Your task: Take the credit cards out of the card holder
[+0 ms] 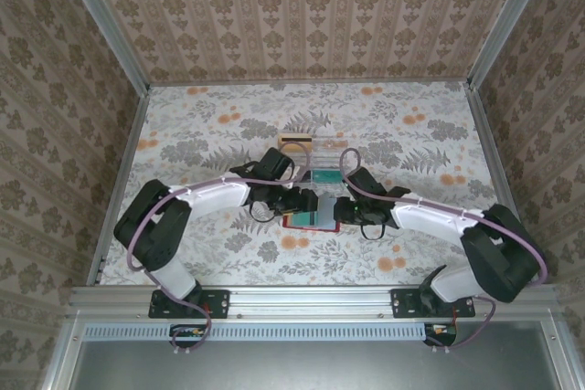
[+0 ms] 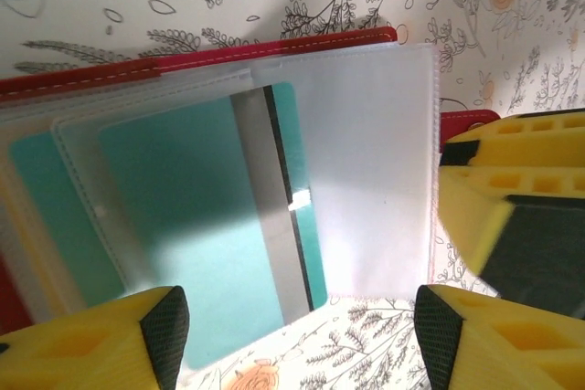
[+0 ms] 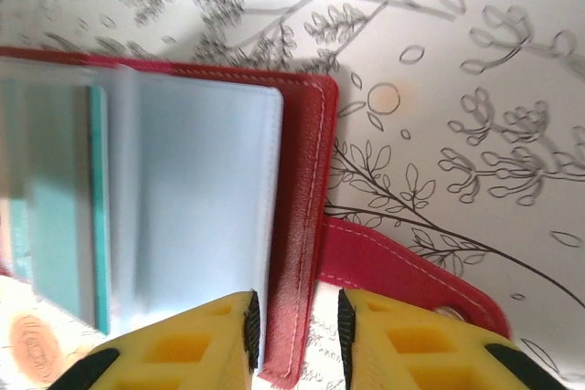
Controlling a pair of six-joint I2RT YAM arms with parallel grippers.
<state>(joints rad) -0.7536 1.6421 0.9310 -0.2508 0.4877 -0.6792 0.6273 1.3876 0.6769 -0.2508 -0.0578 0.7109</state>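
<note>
Left wrist view: we find the credit card [image 2: 183,226] just ahead of the spread left pincer [image 2: 297,335], its long axis pointing away.

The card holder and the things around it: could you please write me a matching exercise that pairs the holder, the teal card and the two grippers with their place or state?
Things:
1. card holder
2. teal card
3. left gripper
4. right gripper

Places or states:
A. jaws wide apart
B. jaws narrowly apart, astride the holder's edge
C. inside a clear sleeve
D. lying open on the table

Pairs: 1-D, 2-C, 3-A, 4-B
</note>
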